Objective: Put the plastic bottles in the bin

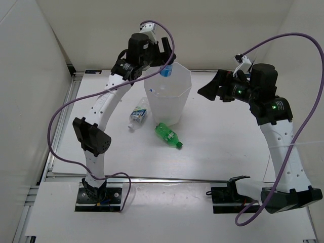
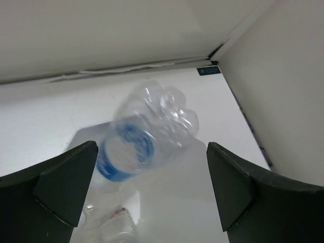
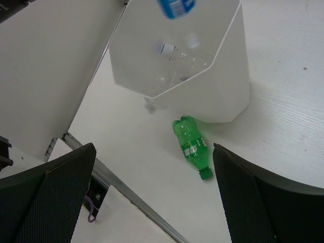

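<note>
The white bin (image 1: 174, 109) stands mid-table. My left gripper (image 1: 164, 59) is open above its far rim. A clear bottle with a blue label (image 1: 166, 70) is loose just below it, over the bin's mouth. In the left wrist view that bottle (image 2: 147, 132) is blurred, clear of the open gripper (image 2: 152, 167), with the bin's inside (image 2: 182, 202) beneath and another bottle (image 2: 114, 223) lying in it. A clear bottle (image 1: 137, 115) and a green bottle (image 1: 168, 135) lie on the table by the bin. My right gripper (image 1: 210, 86) is open and empty to the right of the bin.
The right wrist view shows the bin (image 3: 228, 96), a clear bottle (image 3: 177, 53) inside it, the blue-label bottle (image 3: 176, 6) above it, and the green bottle (image 3: 192, 147) between my open right gripper's (image 3: 154, 172) fingers' line of sight. White walls enclose the table.
</note>
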You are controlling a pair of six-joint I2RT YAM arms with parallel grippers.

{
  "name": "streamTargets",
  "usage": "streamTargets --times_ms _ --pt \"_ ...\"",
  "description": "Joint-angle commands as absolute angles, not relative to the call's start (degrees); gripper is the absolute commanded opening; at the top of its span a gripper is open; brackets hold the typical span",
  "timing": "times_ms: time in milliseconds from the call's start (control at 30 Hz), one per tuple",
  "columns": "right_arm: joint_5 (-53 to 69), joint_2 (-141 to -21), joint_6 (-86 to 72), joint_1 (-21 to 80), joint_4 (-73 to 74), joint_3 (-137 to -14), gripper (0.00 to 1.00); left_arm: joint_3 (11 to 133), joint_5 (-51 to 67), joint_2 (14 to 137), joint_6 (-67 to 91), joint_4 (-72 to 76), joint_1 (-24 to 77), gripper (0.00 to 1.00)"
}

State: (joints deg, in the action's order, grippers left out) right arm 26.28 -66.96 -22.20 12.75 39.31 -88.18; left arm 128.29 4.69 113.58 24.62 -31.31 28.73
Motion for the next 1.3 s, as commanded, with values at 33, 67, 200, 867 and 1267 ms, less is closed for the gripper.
streamTargets --times_ms 33,67,200,867,1267 --pt "28.2 -65.7 -21.0 12.5 38.5 -87.1 1.0 129.3 -7.9 105.7 14.1 -30.1 32.2 1.0" --pt "28.2 -66.2 -21.0 12.5 38.5 -87.1 1.0 129.3 -11.7 105.0 11.6 -30.1 32.8 1.0" --pt "28.7 -66.8 -21.0 12.5 38.5 -86.6 1.0 127.4 -25.7 97.9 8.1 -30.1 33.4 1.0" --pt "33.7 -72.2 -22.5 12.0 35.2 -85.4 1.0 65.9 -8.5 81.9 20.7 -25.7 11.7 1.0" --pt "36.4 -72.8 -23.6 10.8 33.4 -81.6 1.0 64.8 10.2 94.3 9.1 -15.9 11.7 1.0"
